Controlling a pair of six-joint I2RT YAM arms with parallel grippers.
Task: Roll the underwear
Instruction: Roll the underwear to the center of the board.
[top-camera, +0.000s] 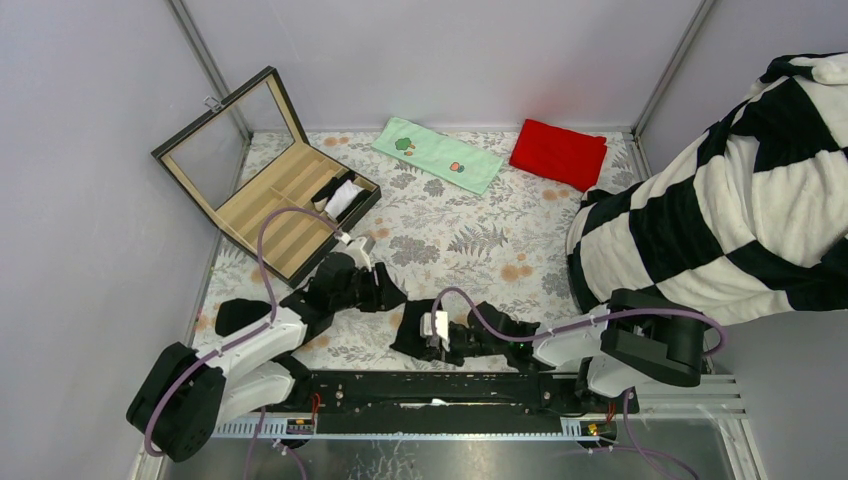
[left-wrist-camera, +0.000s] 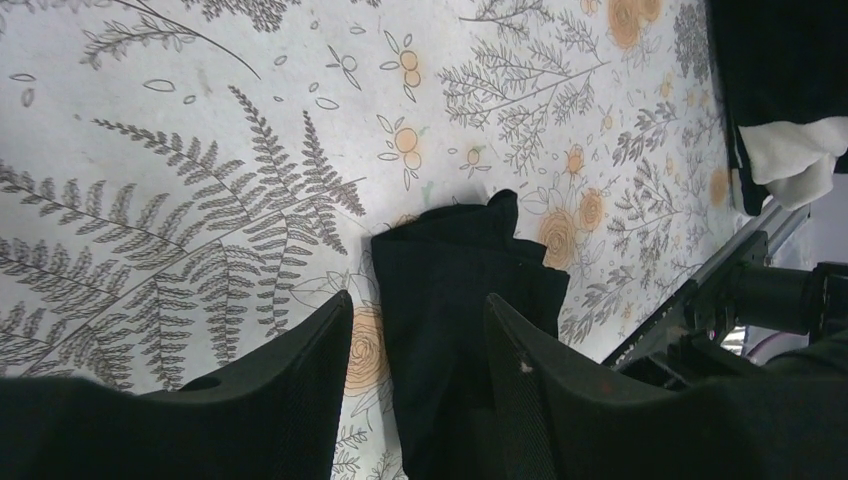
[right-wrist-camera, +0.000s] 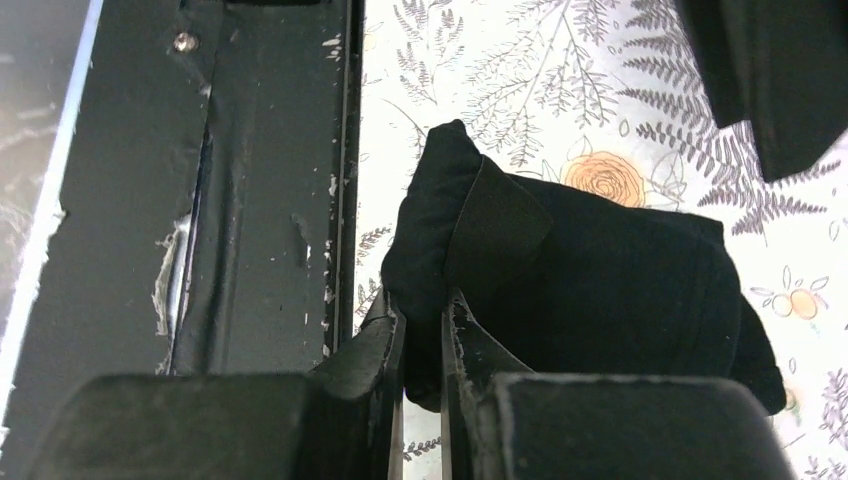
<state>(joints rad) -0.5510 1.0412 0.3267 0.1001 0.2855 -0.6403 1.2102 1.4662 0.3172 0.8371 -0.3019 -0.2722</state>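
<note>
A black underwear (top-camera: 392, 296) lies flat on the floral mat under my left gripper (top-camera: 378, 283). In the left wrist view my left gripper (left-wrist-camera: 418, 297) is open, one finger on each side of this underwear (left-wrist-camera: 450, 250). The same black underwear (top-camera: 405, 322) lies near the front rail. My right gripper (top-camera: 425, 340) is shut on its folded near edge, as the right wrist view shows of the gripper (right-wrist-camera: 422, 298) and the bunched cloth (right-wrist-camera: 600, 280). A second black underwear (top-camera: 240, 315) lies loose at the left by the left arm.
An open compartment box (top-camera: 270, 195) stands at the back left with a black-and-white item in it. A green towel (top-camera: 437, 154) and a red cloth (top-camera: 557, 152) lie at the back. A striped blanket (top-camera: 720, 210) fills the right side. The black rail (right-wrist-camera: 260, 180) runs along the near edge.
</note>
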